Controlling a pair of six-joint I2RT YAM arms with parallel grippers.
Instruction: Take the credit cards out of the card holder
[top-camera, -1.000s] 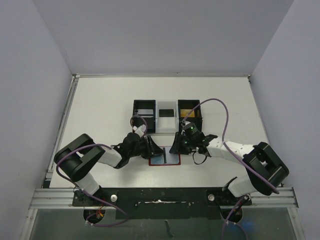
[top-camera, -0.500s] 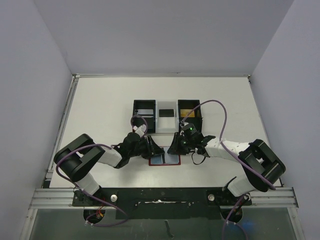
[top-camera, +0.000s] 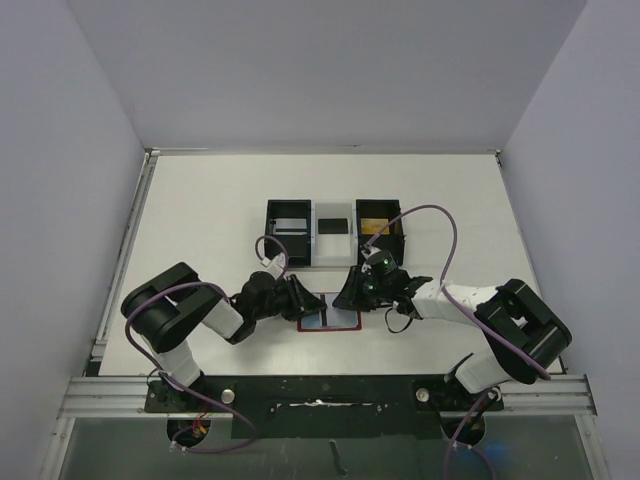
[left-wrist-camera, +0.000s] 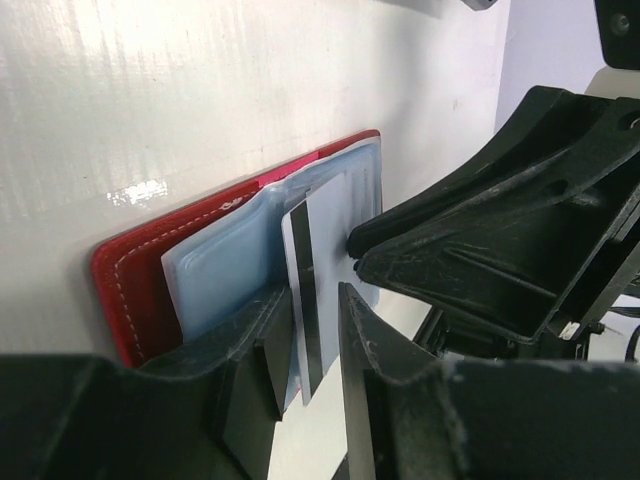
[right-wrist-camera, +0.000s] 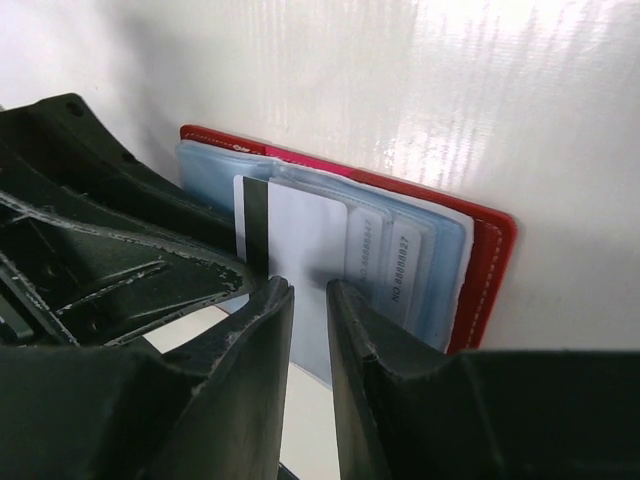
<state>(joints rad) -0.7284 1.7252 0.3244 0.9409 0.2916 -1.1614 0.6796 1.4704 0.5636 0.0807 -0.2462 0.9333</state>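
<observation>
Left gripper (left-wrist-camera: 315, 300) — jaws close, the card (left-wrist-camera: 300, 260) half out of its pocket, edge in the gap; pinch cannot be told. Right gripper (right-wrist-camera: 305, 290) a slit apart, empty, over the open wallet (left-wrist-camera: 130, 290) flat on the table (left-wrist-camera: 200, 100). Card likely light, stiff, slick — take the protruding edge.

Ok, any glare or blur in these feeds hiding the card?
Left wrist: strong glare on the table, the striped card sharp, the left gripper soft in the foreground. Right wrist: glare on the table upper right, the card clear, the right gripper blurred close up. Top view: even light, but the card holder is small and partly covered by the grippers.
</observation>
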